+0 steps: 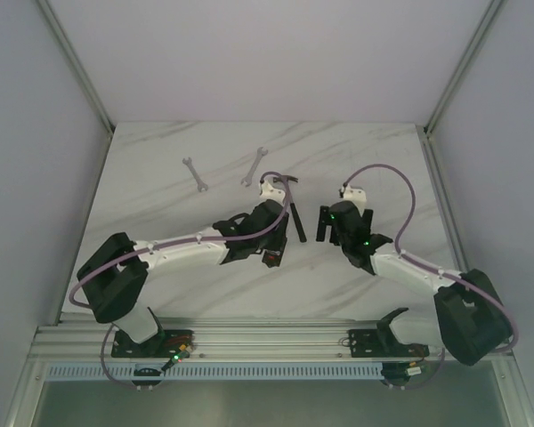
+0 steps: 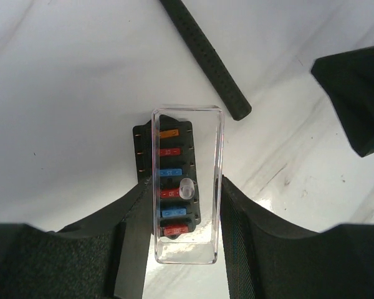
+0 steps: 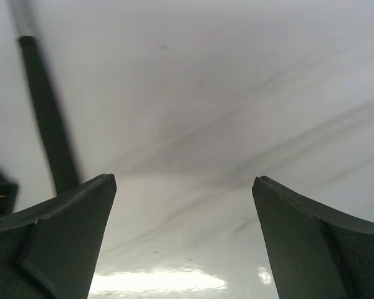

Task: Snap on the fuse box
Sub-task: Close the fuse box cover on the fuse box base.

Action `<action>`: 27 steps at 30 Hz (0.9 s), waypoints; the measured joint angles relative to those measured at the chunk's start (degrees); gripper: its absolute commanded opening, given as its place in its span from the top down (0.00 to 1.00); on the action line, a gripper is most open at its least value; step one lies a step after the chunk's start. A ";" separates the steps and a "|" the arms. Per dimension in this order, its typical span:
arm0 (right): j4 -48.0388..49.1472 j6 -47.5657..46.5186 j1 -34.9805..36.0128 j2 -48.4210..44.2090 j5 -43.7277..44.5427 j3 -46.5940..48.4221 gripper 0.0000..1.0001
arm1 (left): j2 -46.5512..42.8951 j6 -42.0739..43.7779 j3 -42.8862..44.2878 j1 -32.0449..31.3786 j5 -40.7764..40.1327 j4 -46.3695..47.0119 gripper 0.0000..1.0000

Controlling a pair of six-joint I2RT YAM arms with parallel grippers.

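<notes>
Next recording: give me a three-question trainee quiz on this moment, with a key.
1. True or false: the right gripper is holding the hammer.
2. How many wrenches lie on the table? A) one B) two C) three
3. Fill in: the left gripper grips the sides of the clear ____ lying over the fuse box.
Key: 1 false: its jaws stand open and empty, and the hammer lies on the table. 2 B. 3 cover.
</notes>
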 measured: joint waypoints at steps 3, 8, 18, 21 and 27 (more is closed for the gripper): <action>-0.20 1.57 -1.42 -2.47 2.73 -2.67 0.01 | 1.27 -2.10 1.46 -0.87 -1.68 -1.38 0.53; 0.52 3.02 -1.62 -6.01 5.60 -4.15 0.01 | 3.61 -4.59 3.34 -2.10 -4.52 -3.63 0.52; 1.38 3.37 -1.62 -5.31 5.90 -4.15 0.01 | 9.16 -5.09 6.62 -2.40 -6.01 -5.84 0.49; 1.46 3.37 -1.62 -5.31 5.88 -4.15 0.01 | 9.46 -4.96 7.30 -2.40 -6.01 -6.75 0.49; 1.68 3.34 -1.62 -5.27 5.84 -4.15 0.01 | 9.53 -4.83 7.67 -2.40 -6.45 -8.72 0.49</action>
